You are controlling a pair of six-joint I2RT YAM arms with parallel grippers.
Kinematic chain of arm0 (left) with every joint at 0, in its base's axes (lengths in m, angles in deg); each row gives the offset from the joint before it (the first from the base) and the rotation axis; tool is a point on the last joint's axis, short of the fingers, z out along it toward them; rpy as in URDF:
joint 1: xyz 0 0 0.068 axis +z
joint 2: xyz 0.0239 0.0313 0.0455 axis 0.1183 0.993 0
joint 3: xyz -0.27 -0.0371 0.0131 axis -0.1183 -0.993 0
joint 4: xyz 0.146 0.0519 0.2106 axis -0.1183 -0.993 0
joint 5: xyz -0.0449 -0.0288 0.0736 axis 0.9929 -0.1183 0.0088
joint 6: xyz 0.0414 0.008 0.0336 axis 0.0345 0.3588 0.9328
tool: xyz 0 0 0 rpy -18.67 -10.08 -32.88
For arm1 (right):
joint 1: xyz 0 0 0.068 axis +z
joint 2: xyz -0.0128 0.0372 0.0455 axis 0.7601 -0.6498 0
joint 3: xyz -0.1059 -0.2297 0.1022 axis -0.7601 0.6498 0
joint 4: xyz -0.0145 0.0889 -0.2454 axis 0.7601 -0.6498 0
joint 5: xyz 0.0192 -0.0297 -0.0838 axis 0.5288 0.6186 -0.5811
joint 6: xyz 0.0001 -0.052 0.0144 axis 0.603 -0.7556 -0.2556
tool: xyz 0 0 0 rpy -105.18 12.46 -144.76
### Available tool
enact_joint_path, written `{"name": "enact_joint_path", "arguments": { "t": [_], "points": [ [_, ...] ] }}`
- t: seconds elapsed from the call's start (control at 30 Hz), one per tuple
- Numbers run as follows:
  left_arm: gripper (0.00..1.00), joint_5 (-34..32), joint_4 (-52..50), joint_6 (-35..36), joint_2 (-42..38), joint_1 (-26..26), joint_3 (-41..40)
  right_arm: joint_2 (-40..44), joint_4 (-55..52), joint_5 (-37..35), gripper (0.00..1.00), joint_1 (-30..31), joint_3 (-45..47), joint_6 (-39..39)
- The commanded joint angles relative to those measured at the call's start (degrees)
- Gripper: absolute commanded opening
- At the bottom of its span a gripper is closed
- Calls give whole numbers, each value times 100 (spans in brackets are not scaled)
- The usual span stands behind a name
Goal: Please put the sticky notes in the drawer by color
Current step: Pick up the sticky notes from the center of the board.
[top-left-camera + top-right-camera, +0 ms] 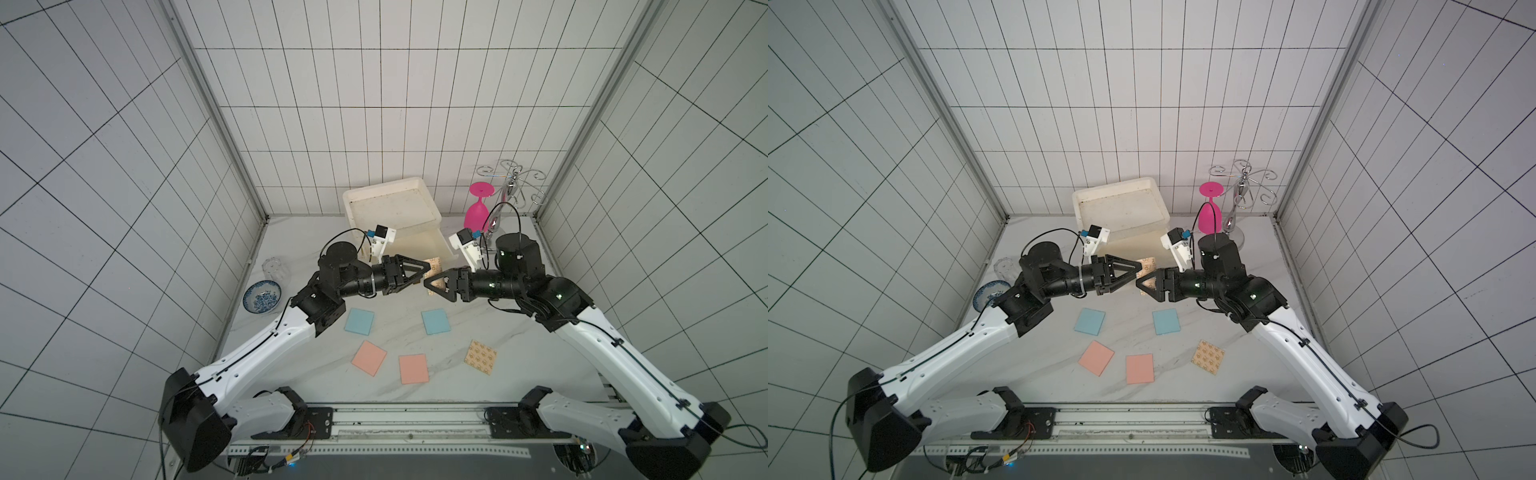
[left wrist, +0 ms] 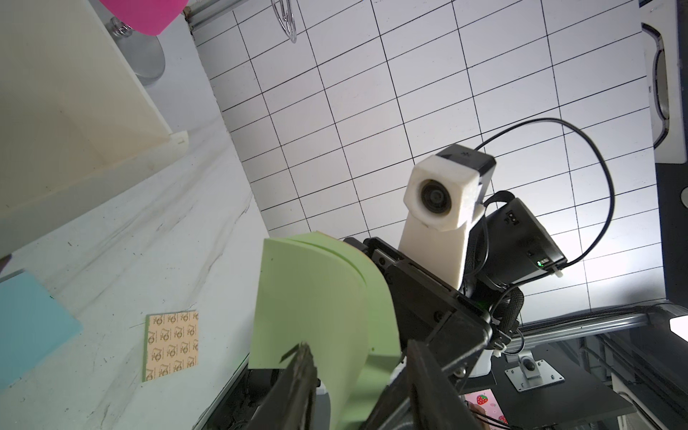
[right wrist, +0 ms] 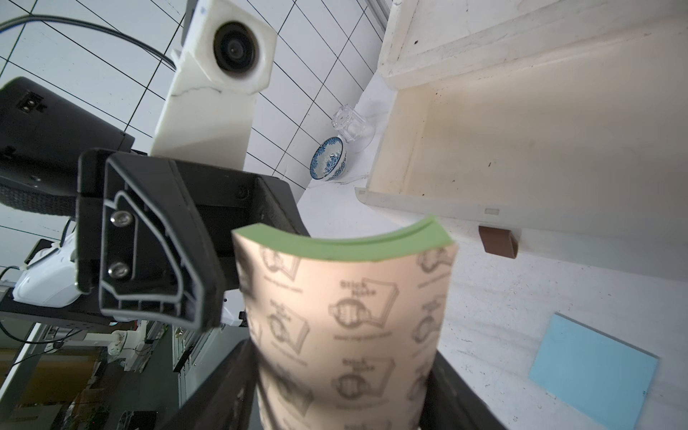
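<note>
A tan patterned sticky note pad (image 3: 346, 327) with a green back (image 2: 320, 298) hangs bowed in the air in front of the drawer chest (image 1: 386, 185). My right gripper (image 1: 428, 286) is shut on its two side edges. My left gripper (image 1: 428, 268) faces it from the left, jaws apart around the pad's free end (image 2: 359, 357). The top drawer (image 3: 484, 130) is pulled out and bare inside. On the table lie two blue pads (image 1: 359, 321) (image 1: 436, 321), two pink pads (image 1: 369, 358) (image 1: 413, 368) and a second tan pad (image 1: 481, 357).
A blue-patterned bowl (image 1: 262, 296) and a clear glass (image 1: 276, 269) stand at the left wall. A pink goblet (image 1: 478, 210) and a wire rack (image 1: 513, 183) stand at the back right, beside the chest.
</note>
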Motion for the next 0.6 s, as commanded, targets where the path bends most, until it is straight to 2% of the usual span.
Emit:
{"name": "enact_joint_path", "arguments": {
  "t": [0.0,0.3,0.47,0.57],
  "points": [
    [40,34,160,15,50,-35,16,-2,229,130,67,57,-194,49],
    [14,-1,125,39,25,-33,43,-20,136,88,70,58,-148,5],
    [7,-220,-172,285,-119,9,54,55,-207,-221,89,51,-214,-170],
    [4,-178,-311,367,-307,331,-38,158,-398,-194,94,-137,-215,-202]
  ]
}}
